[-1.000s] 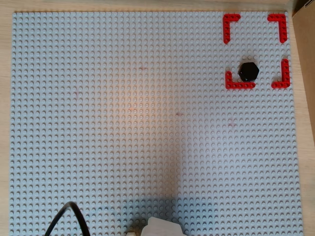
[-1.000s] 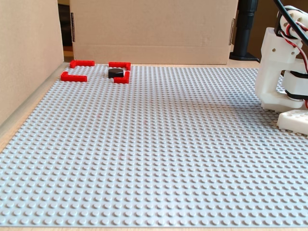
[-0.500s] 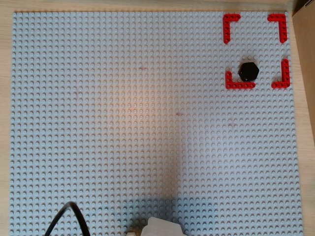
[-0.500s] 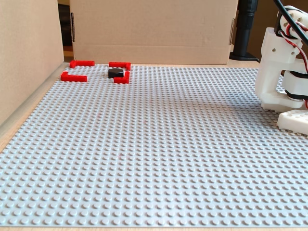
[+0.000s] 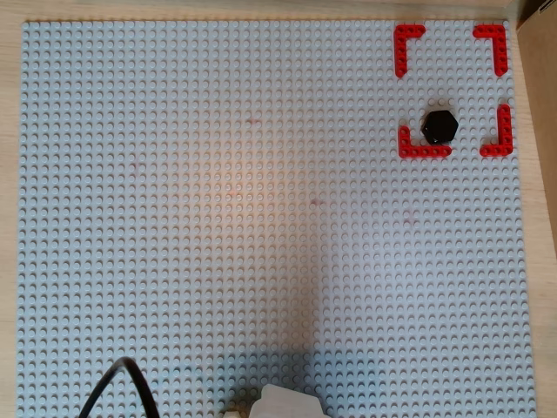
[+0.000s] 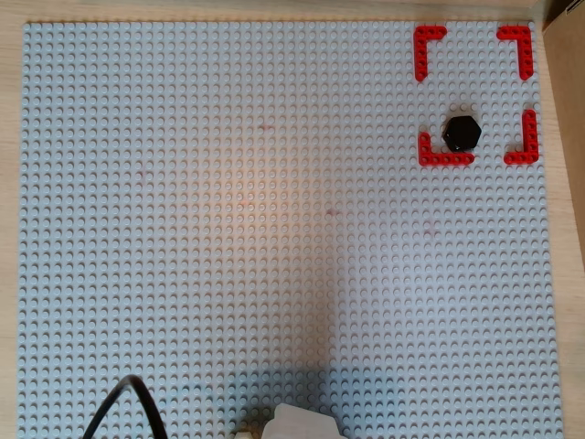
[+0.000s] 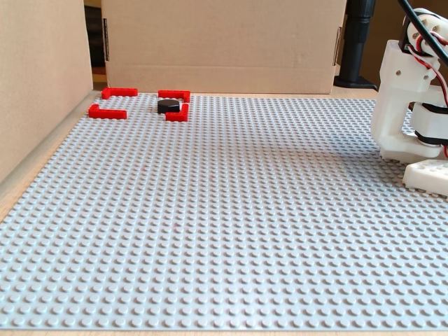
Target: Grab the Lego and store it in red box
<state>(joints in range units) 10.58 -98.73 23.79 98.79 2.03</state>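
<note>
The Lego (image 5: 439, 126) is a small glossy black hexagonal piece lying inside the red box (image 5: 406, 37), close against its lower-left corner piece in both overhead views (image 6: 462, 133). The red box (image 6: 427, 38) is four flat red L-shaped corners at the baseplate's top right. In the fixed view the Lego (image 7: 168, 106) rests at the right side of the red box (image 7: 108, 112), far back on the left. Only the white arm body (image 7: 402, 105) shows at the right edge, far from the Lego. Its fingers are out of view in every frame.
A grey studded baseplate (image 7: 231, 210) covers the table. Cardboard walls stand behind (image 7: 224, 42) and to the left (image 7: 35, 77) in the fixed view. In the overhead views a white arm part (image 5: 287, 402) and a black cable (image 5: 122, 383) sit at the bottom edge.
</note>
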